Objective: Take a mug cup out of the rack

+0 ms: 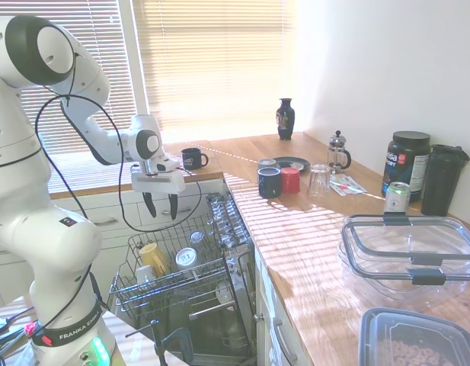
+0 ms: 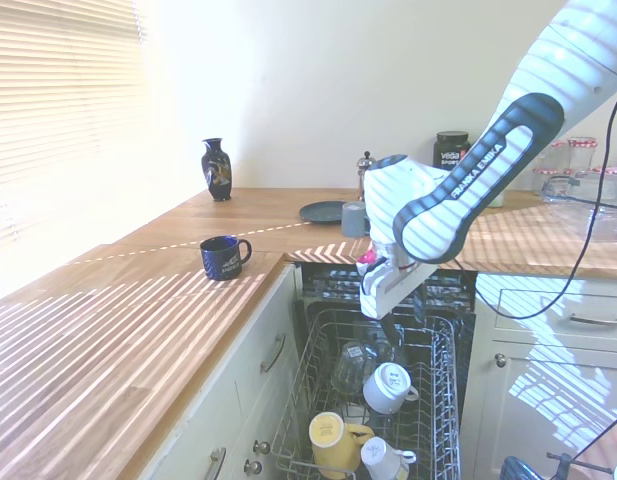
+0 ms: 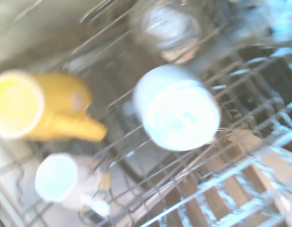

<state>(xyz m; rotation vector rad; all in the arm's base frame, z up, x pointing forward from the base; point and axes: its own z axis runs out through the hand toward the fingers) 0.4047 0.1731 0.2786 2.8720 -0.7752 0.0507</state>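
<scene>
Both my fingers [image 1: 151, 206] hang apart, pointing straight down with nothing between them, so my gripper [image 1: 161, 207] sits left of centre in the first exterior view, above the rack [image 1: 135, 293] without touching it. That grey wire rack is pulled out of the dishwasher at lower left of that view and fills the bottom centre of the second exterior view [image 2: 446, 400]. The mug cup [image 1: 152, 258], pale yellow, lies tilted among the tines at the rack's front, below my fingers and a little to the left; in the second exterior view it is at the bottom edge [image 2: 332, 439], base turned toward the camera. My wrist view is blurred, but the yellow mug [image 3: 39, 110] shows at its left, with a white mug [image 3: 178, 109] near centre and a second white one [image 3: 63, 181] at lower left. A dark navy mug [image 2: 224, 257] stands on the wooden counter [image 2: 118, 320], well apart from the rack.
</scene>
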